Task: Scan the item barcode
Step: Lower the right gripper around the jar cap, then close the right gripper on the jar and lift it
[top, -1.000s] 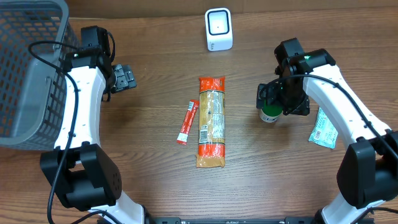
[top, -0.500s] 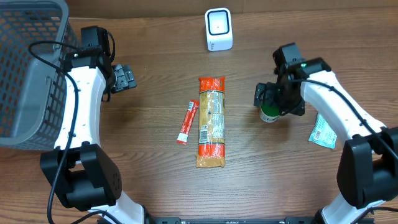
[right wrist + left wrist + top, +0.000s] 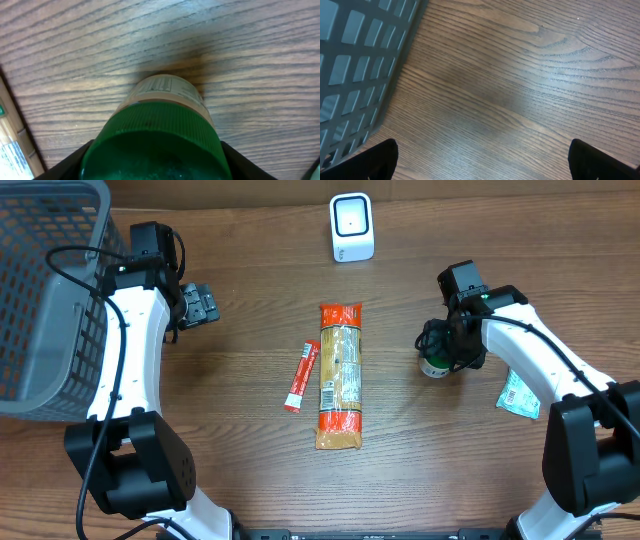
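No text, brand or number is legible to us in any view.

- Green-capped bottle (image 3: 433,367), right of centre: we note a pale label (image 3: 159,87) under the cap with fine printed lines, too blurred to read.
- Long orange packet (image 3: 339,376), middle of the worktop (image 3: 430,470): pale printed panel along its face, lettering too small for us.
- Red sachet (image 3: 301,377), just left of that packet: white marks, unreadable.
- Pale green packet (image 3: 519,393), near the right edge: dark print, unreadable.

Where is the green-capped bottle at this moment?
In the overhead view the bottle stands at the right, under the right gripper, between the orange packet and a pale pouch.
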Available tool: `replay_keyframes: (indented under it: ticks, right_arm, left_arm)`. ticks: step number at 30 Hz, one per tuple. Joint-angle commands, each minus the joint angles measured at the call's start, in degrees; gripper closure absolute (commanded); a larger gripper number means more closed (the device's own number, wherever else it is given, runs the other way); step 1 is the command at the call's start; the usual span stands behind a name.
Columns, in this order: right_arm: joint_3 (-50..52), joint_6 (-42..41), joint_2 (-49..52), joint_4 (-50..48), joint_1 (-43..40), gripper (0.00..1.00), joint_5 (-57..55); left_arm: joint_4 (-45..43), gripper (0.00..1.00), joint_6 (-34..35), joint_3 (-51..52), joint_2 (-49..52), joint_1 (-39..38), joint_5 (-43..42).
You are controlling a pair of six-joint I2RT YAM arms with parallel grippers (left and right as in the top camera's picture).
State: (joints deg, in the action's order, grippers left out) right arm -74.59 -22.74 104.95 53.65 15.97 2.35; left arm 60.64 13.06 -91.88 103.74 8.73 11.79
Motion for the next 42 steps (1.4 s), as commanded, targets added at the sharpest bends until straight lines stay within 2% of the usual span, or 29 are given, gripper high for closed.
replay_keyframes:
  ticks: [1, 3, 4, 7, 10, 11, 12, 16, 18, 24, 33, 39, 42]
  right_arm:
    - [0.7, 5.8, -1.3, 0.4, 0.2, 0.37, 1.0]
    - [0.9, 10.8, -1.3, 0.6, 0.2, 0.37, 1.6]
    - [1.4, 15.8, -1.3, 0.7, 0.2, 0.35, 2.1]
    - [2.1, 21.6, -1.3, 0.9, 0.2, 0.25, 1.9]
    - [2.1, 20.0, -1.3, 0.7, 0.2, 0.14, 1.8]
    - [2.1, 17.7, -1.3, 0.5, 0.2, 0.07, 1.7]
    - [2.1, 14.9, -1.3, 0.4, 0.2, 0.05, 1.8]
    - [2.2, 2.3, -1.3, -0.2, 0.2, 0.05, 1.8]
    - [2.2, 0.5, -1.3, -0.6, 0.2, 0.07, 1.7]
    - [2.2, 0.2, -1.3, -1.5, 0.2, 0.18, -0.4]
    - [2.2, 0.2, -1.3, -1.4, 1.7, 0.20, -1.3]
    - [2.2, 0.2, -1.3, -1.6, 4.3, 0.27, -3.7]
    - [2.2, 0.7, -1.3, -1.6, 5.0, 0.27, -4.7]
  left_arm:
    - [0.0, 0.00, -0.6, -1.0, -0.5, -0.1, -0.3]
    - [0.0, 0.00, -0.6, -1.0, -0.5, -0.1, -0.3]
    - [0.0, 0.00, -0.6, -1.0, -0.5, -0.1, -0.3]
    - [0.0, 0.00, -0.6, -1.0, -0.5, -0.1, -0.3]
    - [0.0, 0.00, -0.6, -1.0, -0.5, -0.1, -0.3]
    - [0.0, 0.00, -0.6, -1.0, -0.5, -0.1, -0.3]
    - [0.0, 0.00, -0.6, -1.0, -0.5, -0.1, -0.3]
    - [0.0, 0.00, -0.6, -1.0, -0.5, -0.1, -0.3]
    - [0.0, 0.00, -0.6, -1.0, -0.5, -0.1, -0.3]
    - [0.0, 0.00, -0.6, -1.0, -0.5, -0.1, -0.3]
    - [0.0, 0.00, -0.6, -1.0, -0.5, -0.1, -0.3]
    - [0.0, 0.00, -0.6, -1.0, -0.5, -0.1, -0.3]
    - [0.0, 0.00, -0.6, -1.0, -0.5, -0.1, -0.3]
